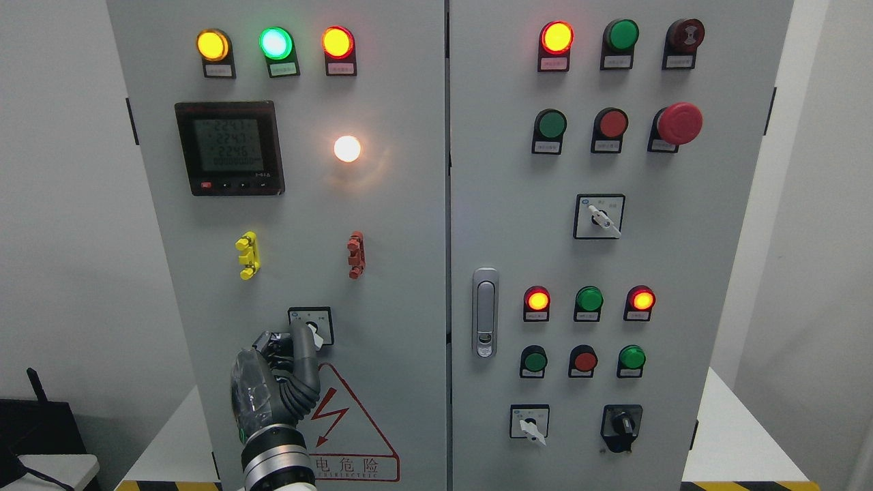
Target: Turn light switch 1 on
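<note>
Left hand (283, 372), lower centre-left | fingers curled, fingertip (301, 332) touching rotary switch (312, 326) | grip seems unformed; pinch knob squarely, then twist | white lamp (347, 149) glowing above

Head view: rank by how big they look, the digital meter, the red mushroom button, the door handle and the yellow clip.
1. Digital meter, clearly largest.
2. Door handle.
3. Red mushroom button, though it sticks out toward the camera.
4. Yellow clip, smallest.
</note>
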`<state>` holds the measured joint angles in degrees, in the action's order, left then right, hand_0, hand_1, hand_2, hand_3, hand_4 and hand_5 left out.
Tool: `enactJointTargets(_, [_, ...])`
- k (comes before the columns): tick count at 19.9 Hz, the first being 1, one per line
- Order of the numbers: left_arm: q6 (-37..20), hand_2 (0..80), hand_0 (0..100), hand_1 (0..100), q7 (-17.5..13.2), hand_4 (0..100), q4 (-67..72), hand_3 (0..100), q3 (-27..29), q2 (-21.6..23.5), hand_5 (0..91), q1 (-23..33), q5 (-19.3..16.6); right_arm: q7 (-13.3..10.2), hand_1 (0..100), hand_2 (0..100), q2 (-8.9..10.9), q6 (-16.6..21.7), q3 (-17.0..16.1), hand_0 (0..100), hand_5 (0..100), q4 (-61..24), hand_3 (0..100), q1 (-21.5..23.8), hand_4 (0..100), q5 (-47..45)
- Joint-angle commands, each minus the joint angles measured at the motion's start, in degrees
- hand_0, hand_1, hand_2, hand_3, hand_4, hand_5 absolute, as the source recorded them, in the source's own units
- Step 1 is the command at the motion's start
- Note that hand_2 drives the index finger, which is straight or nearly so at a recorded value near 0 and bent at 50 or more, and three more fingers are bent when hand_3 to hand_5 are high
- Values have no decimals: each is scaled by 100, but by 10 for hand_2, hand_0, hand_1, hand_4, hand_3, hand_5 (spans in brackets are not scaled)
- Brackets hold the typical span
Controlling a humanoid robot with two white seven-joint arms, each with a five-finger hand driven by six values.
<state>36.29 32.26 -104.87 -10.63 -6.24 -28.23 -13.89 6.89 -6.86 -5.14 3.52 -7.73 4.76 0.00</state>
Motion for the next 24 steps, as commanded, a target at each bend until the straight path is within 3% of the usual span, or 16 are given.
enactJointTargets(1, [10,588,290,210,-10,773,2,747,-1,0,707,10,1,-4,389,0,0,-5,0,120,0,0,0,-2,0,-97])
enactJointTargets(9, [10,588,121,251,-10,772,-7,747,-1,-9,706,10,1,-4,389,0,0,-5,0,120,0,0,0,-2,0,-97])
enactJointTargets(19, [-87,599,69,277,-18,776,-130,751,26,-27,706,255,1,-4,389,0,0,-5,0,120,0,0,0,7,0,-97])
enactJointTargets(24, [-490,608,51,282,-1,785,-192,764,26,-18,706,554,-8,-4,389,0,0,-5,0,120,0,0,0,-2,0,-105])
